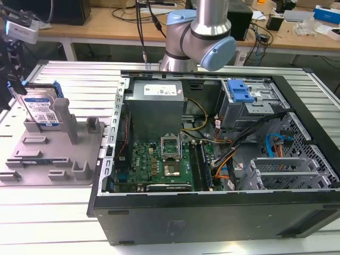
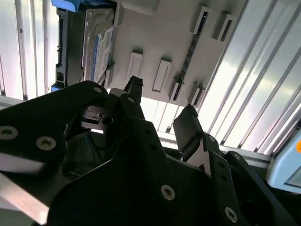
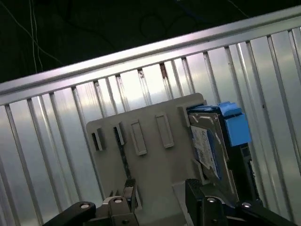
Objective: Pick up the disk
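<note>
The disk [image 1: 41, 109] is a silver hard drive with a white-and-blue label and blue side rails. It stands on edge in the grey fixture [image 1: 53, 154] at the exterior view's left. My gripper [image 1: 8, 66] hangs just above and to the left of it, at the picture's edge. In both wrist views the black fingers [image 2: 188, 123] are spread, so the gripper [image 2: 161, 100] is open with only the fixture [image 2: 155, 33] behind the gap. The disk [image 2: 97, 52] lies off to one side of the fingers. The first wrist view shows the gripper [image 3: 160, 188] over the fixture [image 3: 150, 150], with the disk [image 3: 212, 141] beside one finger.
A black open computer case [image 1: 212, 212] takes up the middle and the exterior view's right, with a motherboard [image 1: 159, 159] and a blue-handled drive cage [image 1: 240, 91] inside. The arm's base [image 1: 196, 32] stands behind it. The table [image 1: 48, 223] is ribbed aluminium; cluttered benches stand behind.
</note>
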Tool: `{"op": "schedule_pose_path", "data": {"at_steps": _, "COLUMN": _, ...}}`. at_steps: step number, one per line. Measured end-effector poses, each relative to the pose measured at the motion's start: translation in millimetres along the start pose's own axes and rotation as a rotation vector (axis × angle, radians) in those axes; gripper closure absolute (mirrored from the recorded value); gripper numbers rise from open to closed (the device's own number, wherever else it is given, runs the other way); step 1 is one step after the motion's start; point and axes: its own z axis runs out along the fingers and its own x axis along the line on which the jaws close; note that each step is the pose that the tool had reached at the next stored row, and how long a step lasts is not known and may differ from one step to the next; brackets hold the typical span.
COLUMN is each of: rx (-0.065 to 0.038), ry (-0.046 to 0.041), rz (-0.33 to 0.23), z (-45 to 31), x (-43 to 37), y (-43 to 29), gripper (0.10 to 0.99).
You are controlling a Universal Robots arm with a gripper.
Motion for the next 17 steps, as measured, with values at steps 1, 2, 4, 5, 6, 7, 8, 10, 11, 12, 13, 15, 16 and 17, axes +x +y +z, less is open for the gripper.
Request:
{"op": "schedule_pose_path", "data": {"at_steps": 1, "rx": 0.009, "ry": -0.0021, "rz": -0.022, "z": 0.3, "x": 0.0, "y": 0.0, "gripper": 0.545}}
{"op": "schedule_pose_path", "data": {"at_steps": 2, "rx": 0.012, "ry": -0.0024, "rz": -0.056, "z": 0.9, "x": 0.0, "y": -0.1, "gripper": 0.545}}
{"op": "schedule_pose_path", "data": {"at_steps": 4, "rx": 0.011, "ry": -0.0029, "rz": -0.106, "z": 2.1, "x": -0.3, "y": -1.1, "gripper": 0.545}}
{"op": "schedule_pose_path", "data": {"at_steps": 5, "rx": 0.011, "ry": -0.0031, "rz": -0.122, "z": 2.3, "x": -0.4, "y": -1.7, "gripper": 0.545}}
{"op": "schedule_pose_path", "data": {"at_steps": 6, "rx": 0.011, "ry": -0.0035, "rz": -0.14, "z": 2.6, "x": -0.6, "y": -2.3, "gripper": 0.545}}
{"op": "schedule_pose_path", "data": {"at_steps": 7, "rx": 0.01, "ry": -0.0035, "rz": -0.154, "z": 2.7, "x": -0.7, "y": -2.9, "gripper": 0.545}}
{"op": "schedule_pose_path", "data": {"at_steps": 8, "rx": 0.007, "ry": -0.0033, "rz": -0.166, "z": 2.8, "x": -1.0, "y": -4.0, "gripper": 0.545}}
{"op": "schedule_pose_path", "data": {"at_steps": 10, "rx": 0.003, "ry": -0.0028, "rz": -0.186, "z": 2.9, "x": -1.8, "y": -7.1, "gripper": 0.545}}
{"op": "schedule_pose_path", "data": {"at_steps": 11, "rx": 0.0, "ry": -0.0024, "rz": -0.193, "z": 2.9, "x": -2.3, "y": -9.2, "gripper": 0.545}}
{"op": "schedule_pose_path", "data": {"at_steps": 12, "rx": -0.006, "ry": -0.0017, "rz": -0.207, "z": 3.1, "x": -3.3, "y": -12.9, "gripper": 0.545}}
{"op": "schedule_pose_path", "data": {"at_steps": 13, "rx": -0.01, "ry": -0.0013, "rz": -0.225, "z": 3.3, "x": -3.8, "y": -15.2, "gripper": 0.545}}
{"op": "schedule_pose_path", "data": {"at_steps": 15, "rx": -0.014, "ry": -0.0007, "rz": -0.244, "z": 3.5, "x": -4.1, "y": -16.2, "gripper": 0.545}}
{"op": "schedule_pose_path", "data": {"at_steps": 16, "rx": -0.015, "ry": -0.0006, "rz": -0.25, "z": 3.6, "x": -4.1, "y": -16.2, "gripper": 0.545}}
{"op": "schedule_pose_path", "data": {"at_steps": 17, "rx": -0.015, "ry": 0.0002, "rz": -0.253, "z": 3.5, "x": -4.2, "y": -16.4, "gripper": 0.545}}
